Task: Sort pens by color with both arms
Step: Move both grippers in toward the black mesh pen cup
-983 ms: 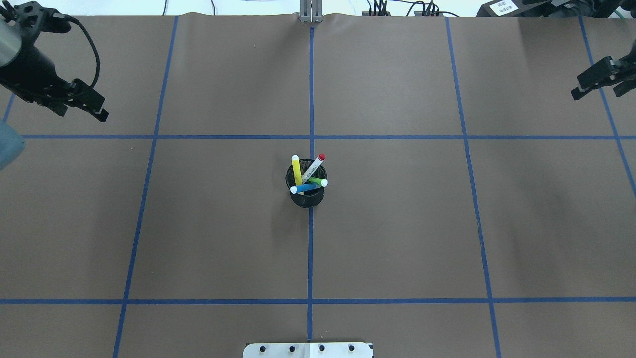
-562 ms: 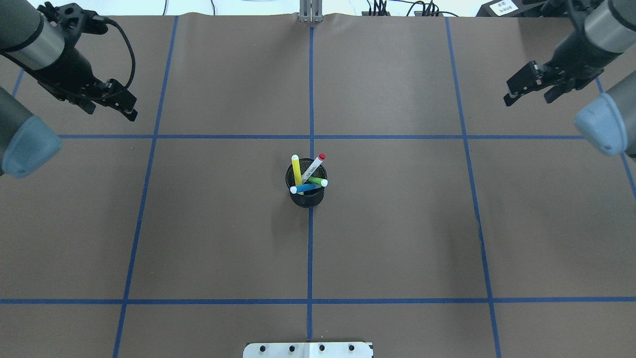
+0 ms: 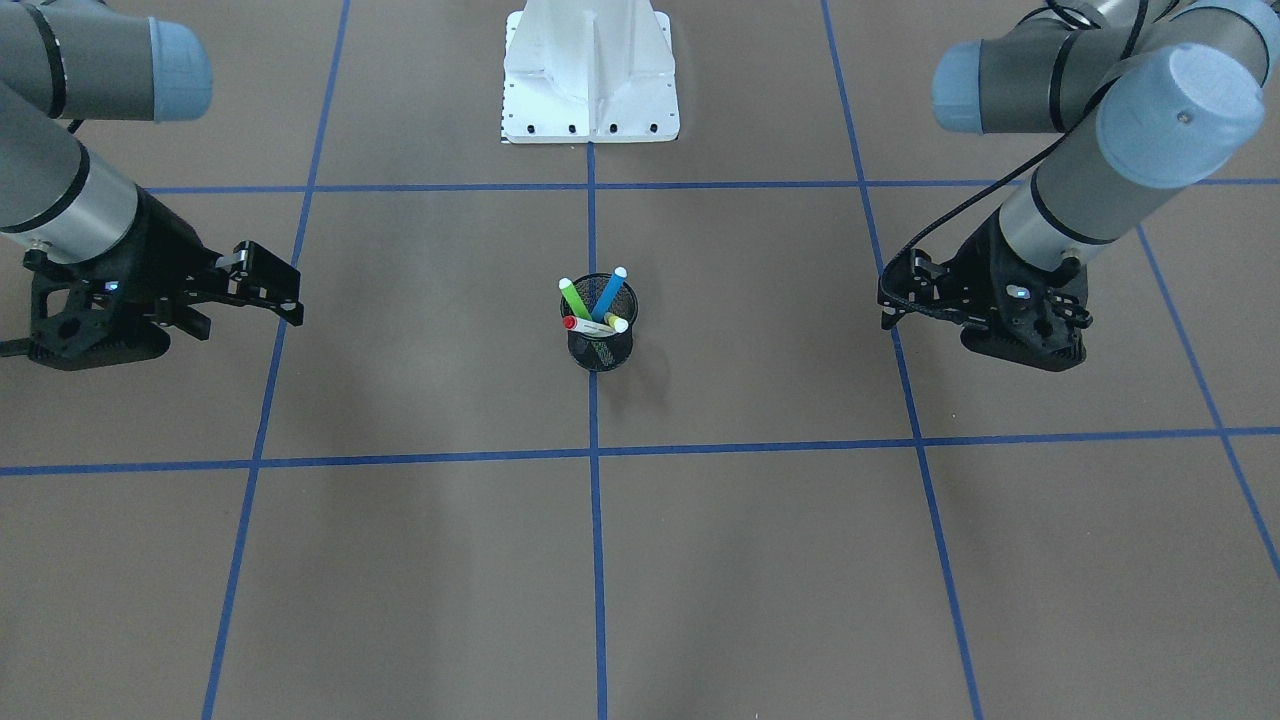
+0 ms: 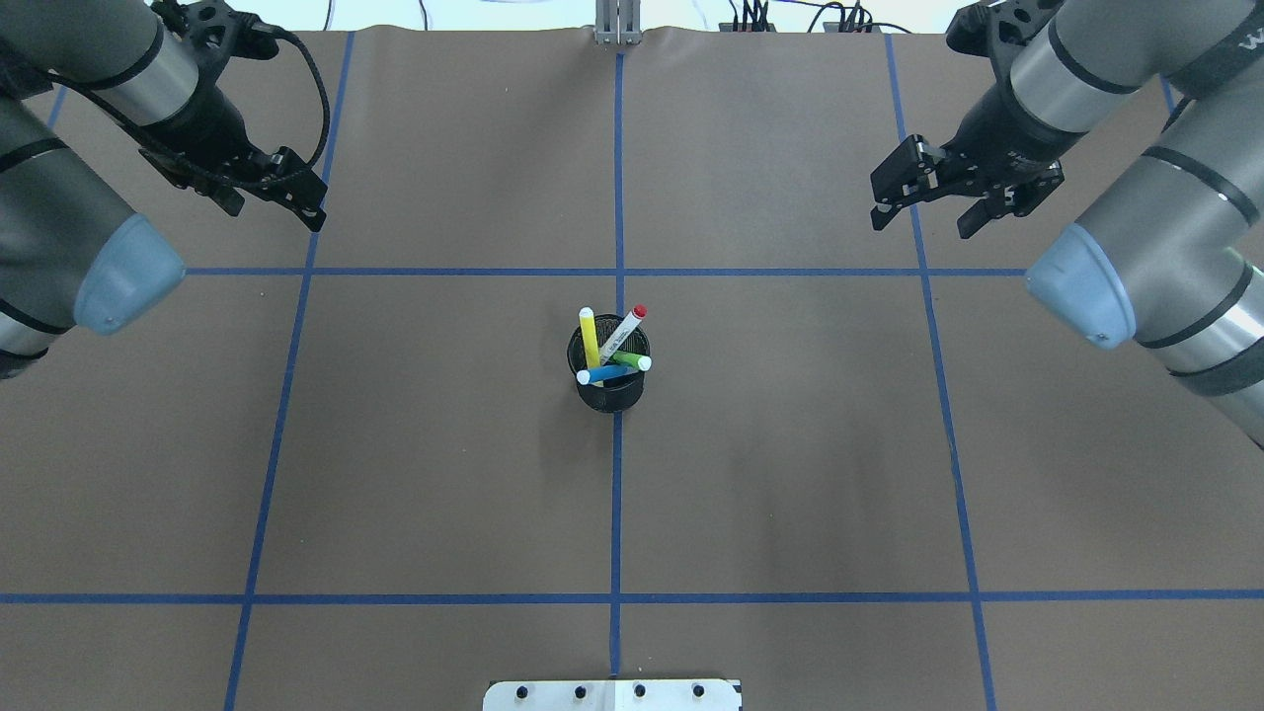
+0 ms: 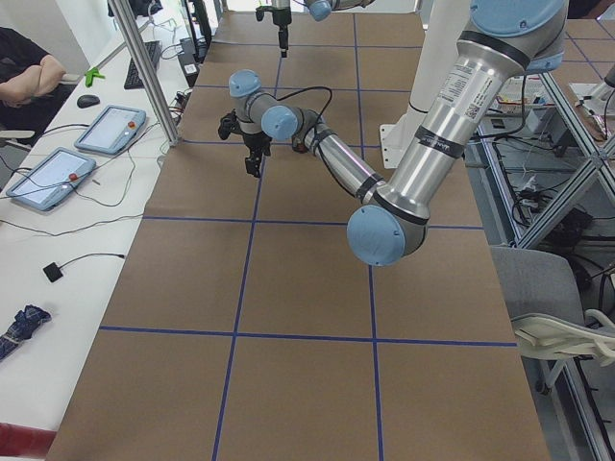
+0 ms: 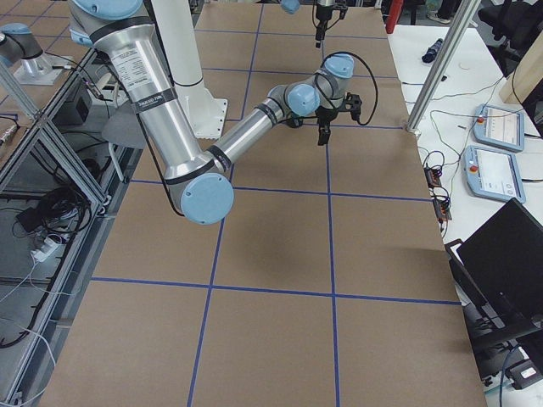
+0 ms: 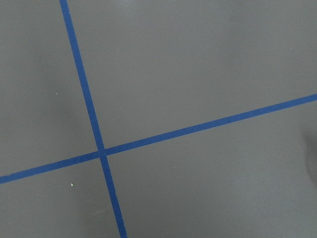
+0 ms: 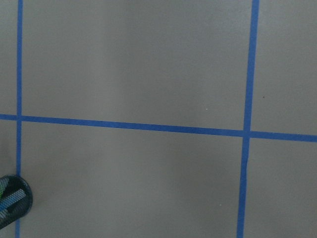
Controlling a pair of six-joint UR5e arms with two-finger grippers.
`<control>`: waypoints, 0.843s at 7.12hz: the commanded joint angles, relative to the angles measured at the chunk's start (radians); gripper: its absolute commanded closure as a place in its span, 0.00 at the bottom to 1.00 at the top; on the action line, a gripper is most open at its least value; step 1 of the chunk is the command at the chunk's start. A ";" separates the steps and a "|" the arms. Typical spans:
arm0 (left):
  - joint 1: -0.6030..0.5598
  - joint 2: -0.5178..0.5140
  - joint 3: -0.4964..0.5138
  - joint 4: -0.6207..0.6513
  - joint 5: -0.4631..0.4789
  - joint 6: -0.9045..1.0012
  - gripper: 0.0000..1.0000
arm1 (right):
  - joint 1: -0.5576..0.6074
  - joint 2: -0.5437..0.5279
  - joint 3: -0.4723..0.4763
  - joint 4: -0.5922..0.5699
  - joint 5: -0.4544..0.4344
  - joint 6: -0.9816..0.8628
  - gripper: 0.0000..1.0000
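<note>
Four pens stand in a black mesh cup (image 4: 612,395) at the table's centre: a yellow one (image 4: 590,338), a white one with red ends (image 4: 626,331), a green one (image 4: 632,359) and a blue one (image 4: 604,374). My left gripper (image 4: 276,217) hovers open and empty over the far left of the table, well away from the cup. My right gripper (image 4: 920,227) hovers open and empty over the far right. The cup's rim shows in the bottom-left corner of the right wrist view (image 8: 12,203). The left wrist view shows only brown table and blue tape.
Blue tape lines (image 4: 617,494) split the brown table into squares. The white base pedestal (image 3: 590,90) stands at the robot's edge. A metal post (image 4: 617,25) and cables sit at the far edge. Tablets (image 5: 58,173) lie on a side table.
Both arms have swung in from the table's outer far corners toward the middle. Both grippers stay open. The cup and pens have not moved.
</note>
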 commanded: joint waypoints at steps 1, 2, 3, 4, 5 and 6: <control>0.001 -0.016 0.022 -0.001 -0.002 0.000 0.00 | -0.076 0.072 -0.008 -0.006 -0.013 0.127 0.01; 0.001 -0.016 0.025 -0.003 -0.002 0.000 0.00 | -0.092 0.091 -0.017 -0.008 -0.009 0.146 0.01; 0.001 -0.017 0.029 -0.004 -0.004 0.000 0.00 | -0.116 0.119 -0.028 -0.008 -0.011 0.201 0.01; 0.001 -0.024 0.033 -0.004 -0.004 0.000 0.00 | -0.147 0.145 -0.031 -0.008 -0.016 0.256 0.01; 0.001 -0.024 0.039 -0.009 -0.004 0.000 0.00 | -0.167 0.191 -0.029 -0.009 -0.034 0.308 0.02; 0.001 -0.024 0.039 -0.009 -0.004 0.001 0.00 | -0.213 0.215 -0.029 -0.011 -0.046 0.369 0.03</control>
